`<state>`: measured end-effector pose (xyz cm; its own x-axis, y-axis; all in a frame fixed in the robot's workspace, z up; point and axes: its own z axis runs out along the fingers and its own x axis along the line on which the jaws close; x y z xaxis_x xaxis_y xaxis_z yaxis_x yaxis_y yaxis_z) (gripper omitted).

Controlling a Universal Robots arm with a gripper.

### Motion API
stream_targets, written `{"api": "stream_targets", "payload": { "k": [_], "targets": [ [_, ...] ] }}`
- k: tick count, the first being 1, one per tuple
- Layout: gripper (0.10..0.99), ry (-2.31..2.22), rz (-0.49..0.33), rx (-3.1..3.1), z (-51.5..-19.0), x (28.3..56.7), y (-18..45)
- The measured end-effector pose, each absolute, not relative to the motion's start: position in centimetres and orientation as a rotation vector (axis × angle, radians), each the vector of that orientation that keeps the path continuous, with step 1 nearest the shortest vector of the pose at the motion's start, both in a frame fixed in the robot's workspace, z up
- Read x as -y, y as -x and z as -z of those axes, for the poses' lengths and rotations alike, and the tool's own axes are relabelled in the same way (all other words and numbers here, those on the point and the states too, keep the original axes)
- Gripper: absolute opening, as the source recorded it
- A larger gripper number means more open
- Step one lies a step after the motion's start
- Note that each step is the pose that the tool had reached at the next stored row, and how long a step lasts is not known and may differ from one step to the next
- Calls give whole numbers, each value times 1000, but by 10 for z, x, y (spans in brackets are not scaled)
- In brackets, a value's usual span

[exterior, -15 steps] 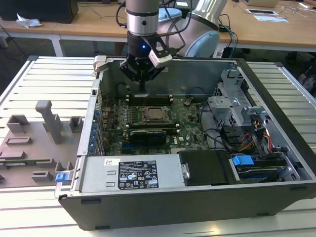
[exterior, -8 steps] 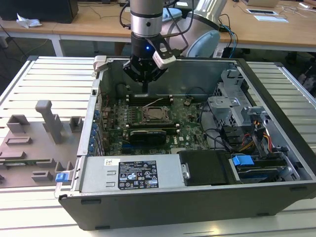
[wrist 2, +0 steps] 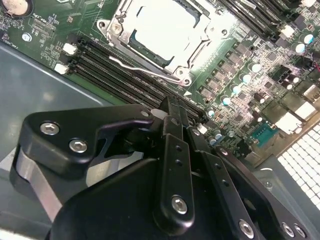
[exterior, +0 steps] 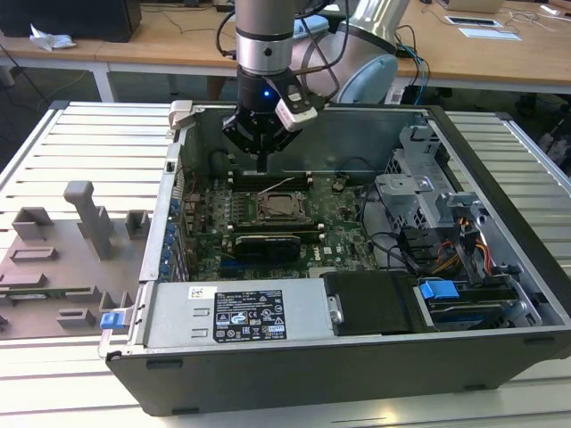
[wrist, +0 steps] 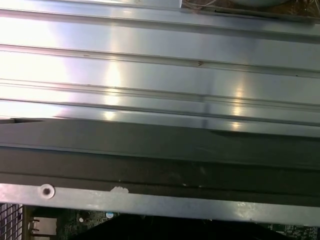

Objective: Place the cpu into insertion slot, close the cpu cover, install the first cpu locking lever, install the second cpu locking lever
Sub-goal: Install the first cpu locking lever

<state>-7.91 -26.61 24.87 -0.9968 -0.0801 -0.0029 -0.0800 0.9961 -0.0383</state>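
Now empty closed pincer point(exterior: 260, 166) above cpu point(exterior: 277, 209), flat in insertion slot point(exterior: 261, 217).

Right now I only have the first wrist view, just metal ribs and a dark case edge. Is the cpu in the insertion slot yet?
Observer: Yes. In the second wrist view the cpu sits in the insertion slot, with the cpu cover lying flat around it.
Operator: Where's the gripper?
Observer: In the exterior view the gripper hangs shut over the memory slots, beside the socket and not touching it.
Operator: Any lever showing?
Observer: One wire lever sticks up from the socket's corner nearest the gripper. It is not latched.
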Motion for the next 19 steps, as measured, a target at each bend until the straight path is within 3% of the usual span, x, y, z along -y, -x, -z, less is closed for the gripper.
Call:
{"api": "stream_targets", "payload": {
  "k": [19],
  "targets": [
    [106, 126, 57, -3134, -219, 266, 79]
  ]
}}
